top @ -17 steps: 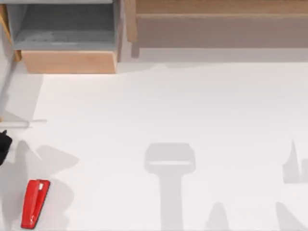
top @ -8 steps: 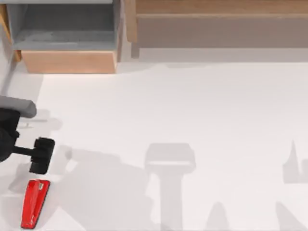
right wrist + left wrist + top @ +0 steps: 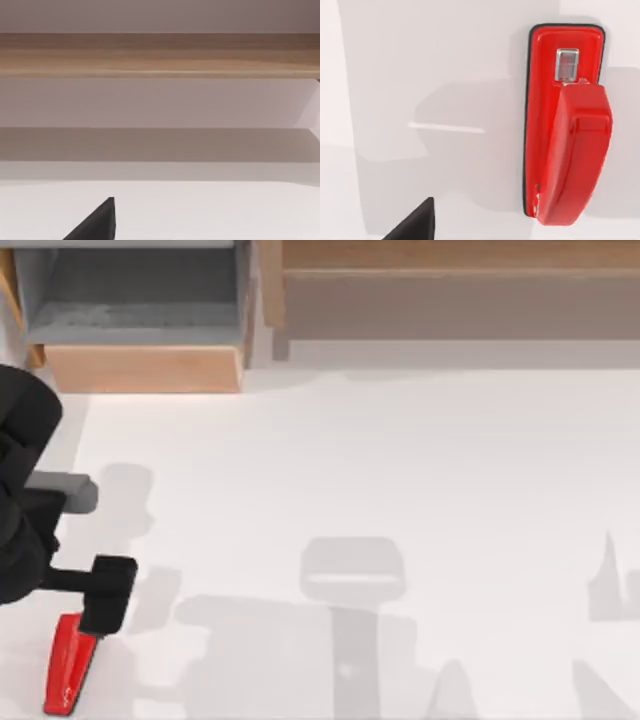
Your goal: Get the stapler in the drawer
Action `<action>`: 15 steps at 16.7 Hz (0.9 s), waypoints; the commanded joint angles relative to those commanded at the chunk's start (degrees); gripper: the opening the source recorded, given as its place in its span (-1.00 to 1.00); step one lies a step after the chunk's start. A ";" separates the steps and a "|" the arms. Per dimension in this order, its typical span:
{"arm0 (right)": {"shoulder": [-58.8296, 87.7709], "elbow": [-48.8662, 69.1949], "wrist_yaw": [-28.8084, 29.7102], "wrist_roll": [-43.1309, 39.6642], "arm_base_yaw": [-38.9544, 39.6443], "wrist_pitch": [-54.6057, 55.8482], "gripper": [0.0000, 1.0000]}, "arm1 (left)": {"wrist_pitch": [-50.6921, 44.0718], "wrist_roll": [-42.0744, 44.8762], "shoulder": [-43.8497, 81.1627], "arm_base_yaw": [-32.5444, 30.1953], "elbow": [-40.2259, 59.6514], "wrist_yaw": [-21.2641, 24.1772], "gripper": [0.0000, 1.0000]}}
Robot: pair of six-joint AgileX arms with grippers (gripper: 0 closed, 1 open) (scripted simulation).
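Observation:
The red stapler (image 3: 68, 672) lies at the table's front left corner, its narrow end toward the front edge. In the left wrist view the stapler (image 3: 566, 135) lies flat on the white tabletop, off to one side of the picture's middle. My left gripper (image 3: 108, 595) hangs just over the stapler's wider back end, reaching in from the left edge. The drawer (image 3: 145, 368) stands pulled out at the back left, its grey inside (image 3: 130, 290) bare. My right arm stays parked, its wrist camera facing the long wooden unit (image 3: 160, 55).
The long wooden unit (image 3: 450, 300) with a beige-grey recess runs along the back from the middle to the right. White tabletop (image 3: 400, 460) stretches between the stapler and the drawer, crossed by arm shadows.
My left arm has swung in from the left edge, and its gripper has moved forward and rightward until it is over the stapler's back end. The stapler has not moved.

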 joint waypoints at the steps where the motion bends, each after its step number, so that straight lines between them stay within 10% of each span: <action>1: 0.00 0.00 0.00 0.00 0.00 0.00 1.00 | -1.27 -0.72 -0.30 -0.46 0.51 -0.06 1.00; 15: 0.00 0.00 0.00 0.00 0.00 0.00 1.00 | 10.69 -0.89 4.83 -0.56 -6.44 -0.04 1.00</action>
